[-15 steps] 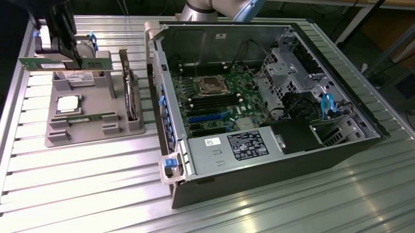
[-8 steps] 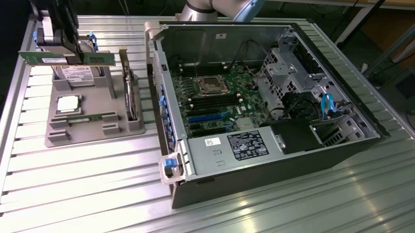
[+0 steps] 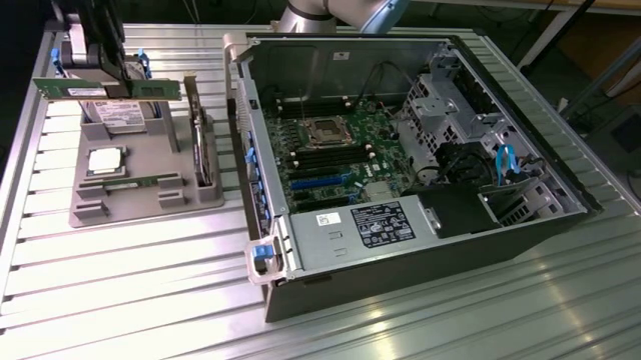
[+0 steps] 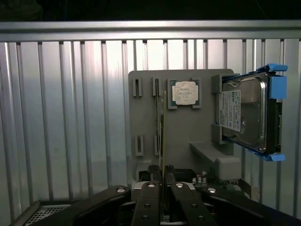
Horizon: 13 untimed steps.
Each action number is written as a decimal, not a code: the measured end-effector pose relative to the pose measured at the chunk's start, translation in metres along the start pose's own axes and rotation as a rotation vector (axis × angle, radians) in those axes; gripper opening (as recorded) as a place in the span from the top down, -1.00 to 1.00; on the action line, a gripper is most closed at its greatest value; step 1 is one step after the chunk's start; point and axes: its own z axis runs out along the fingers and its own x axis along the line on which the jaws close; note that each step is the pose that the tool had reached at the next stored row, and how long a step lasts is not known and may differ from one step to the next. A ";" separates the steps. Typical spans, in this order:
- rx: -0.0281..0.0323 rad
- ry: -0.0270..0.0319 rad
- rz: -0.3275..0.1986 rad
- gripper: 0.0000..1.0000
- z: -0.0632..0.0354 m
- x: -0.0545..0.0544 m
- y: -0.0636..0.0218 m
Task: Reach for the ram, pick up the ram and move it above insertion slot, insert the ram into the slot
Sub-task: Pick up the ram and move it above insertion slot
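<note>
Exterior view, from its left: the black gripper point(image 3: 117, 88) pinches the ram point(image 3: 60, 88), a flat green stick held level above the grey moulded tray point(image 3: 140, 211) on the ribbed aluminium table point(image 3: 120, 300). Well apart, rightward, the open steel computer case point(image 3: 331, 52) holds the narrow black slot point(image 3: 323, 157) on its motherboard point(image 3: 386, 161). Wrist view: fingers point(image 4: 149, 200) clamp the ram edge-on

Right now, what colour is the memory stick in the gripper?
The memory stick is green; the exterior view shows it best.
</note>
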 end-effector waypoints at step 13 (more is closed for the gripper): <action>-0.0007 -0.0114 0.000 0.72 0.0007 0.002 -0.0770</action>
